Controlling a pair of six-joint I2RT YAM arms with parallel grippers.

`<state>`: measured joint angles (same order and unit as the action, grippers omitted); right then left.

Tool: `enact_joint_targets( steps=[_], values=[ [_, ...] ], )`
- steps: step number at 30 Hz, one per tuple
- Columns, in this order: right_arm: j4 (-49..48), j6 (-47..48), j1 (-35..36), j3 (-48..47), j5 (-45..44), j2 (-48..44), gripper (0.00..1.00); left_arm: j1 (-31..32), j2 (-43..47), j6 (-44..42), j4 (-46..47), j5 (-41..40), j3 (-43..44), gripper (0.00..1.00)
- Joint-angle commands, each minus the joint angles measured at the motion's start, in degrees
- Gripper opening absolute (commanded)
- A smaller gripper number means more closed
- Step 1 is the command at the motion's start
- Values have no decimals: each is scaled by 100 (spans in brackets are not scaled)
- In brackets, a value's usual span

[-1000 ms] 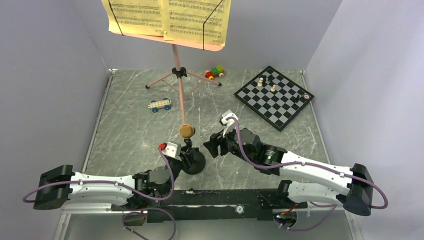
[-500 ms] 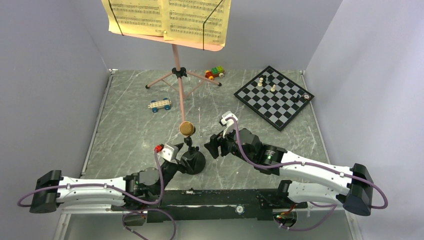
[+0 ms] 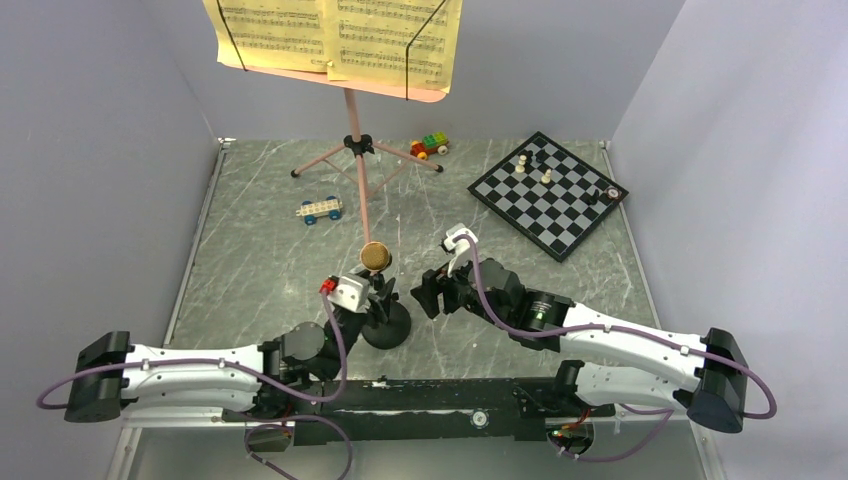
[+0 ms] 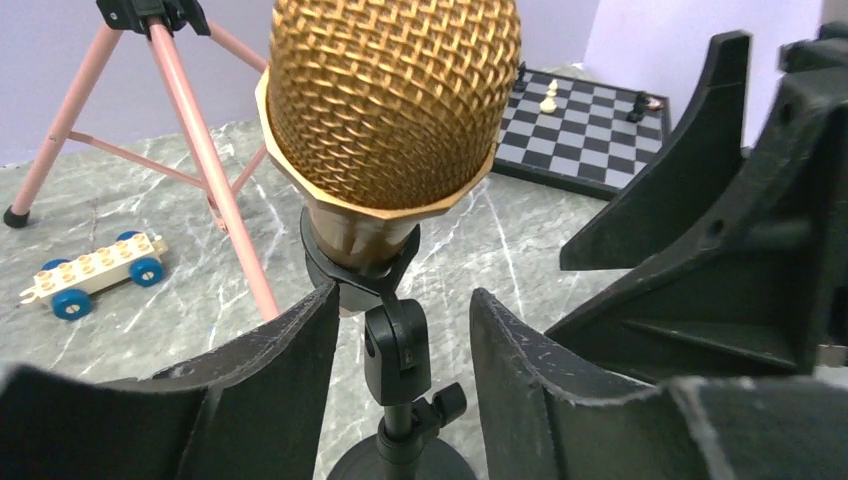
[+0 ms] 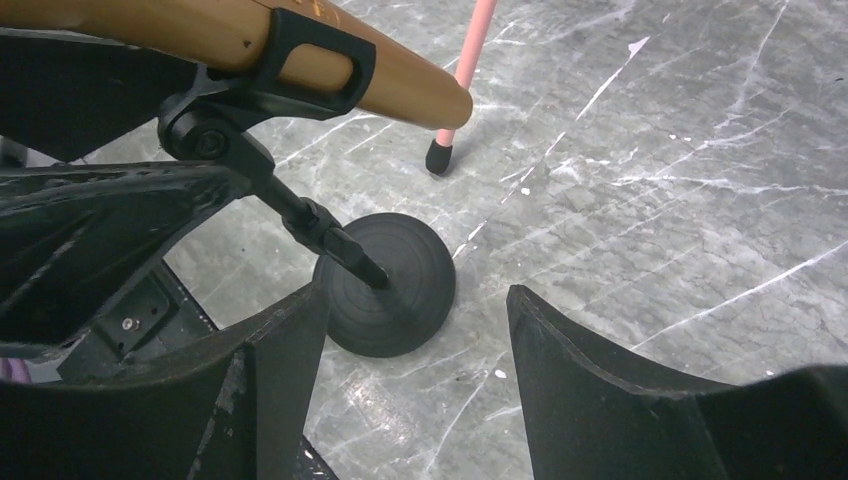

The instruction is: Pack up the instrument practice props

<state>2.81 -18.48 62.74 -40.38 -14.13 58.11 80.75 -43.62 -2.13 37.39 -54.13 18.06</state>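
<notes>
Top external: left gripper [image 3: 377,297] spread open round the upright stem of the black mic stand [image 3: 386,327], near the front middle of the table [image 3: 260,260]. Gold-brown microphone [image 3: 374,257] clipped on top, just above the fingers. Right gripper [image 3: 424,291] just beside the stem on its right, also open, holding nothing. Pink music stand [image 3: 357,146] upright at the back, yellow sheet-music pages [image 3: 340,35] on its desk, one leg reaching forward toward the microphone. Chessboard [image 3: 548,195] back right with a few pieces on it. White-and-blue brick car [image 3: 320,209] left of the tripod, coloured brick car [image 3: 430,146] at the back right of it. Left wrist: mesh head of microphone filling top centre, clip and stem in the gap between the two fingers [image 4: 270,370]; jaws wide, contact with the clip unclear. Right gripper's black fingers close by on the right. Right wrist: round base of mic stand flat on the table, beyond the spread fingers [image 5: 570,350], untouched. Microphone body tilted across top left in its clip. Rubber-tipped foot of music stand just behind the base.
</notes>
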Motion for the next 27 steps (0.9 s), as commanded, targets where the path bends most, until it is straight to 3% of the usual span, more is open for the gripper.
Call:
enact_joint_targets(
  steps=[1, 10, 16, 27],
  values=[
    [-125, -59, -16, 64, -89, -243, 70, -121, -282, -71, 169, -264, 311, 49],
    [-334, 87, -16, 220, 184, -324, 70, -183, -687, -259, 481, -76, 208, 1],
    [-1008, 367, -7, 558, 312, -349, 71, -183, -633, 119, 765, 231, -535, 0],
    [-3442, 1615, -7, 1459, 590, -624, 73, -188, -782, 1185, 500, 464, -1155, 0]
  ],
)
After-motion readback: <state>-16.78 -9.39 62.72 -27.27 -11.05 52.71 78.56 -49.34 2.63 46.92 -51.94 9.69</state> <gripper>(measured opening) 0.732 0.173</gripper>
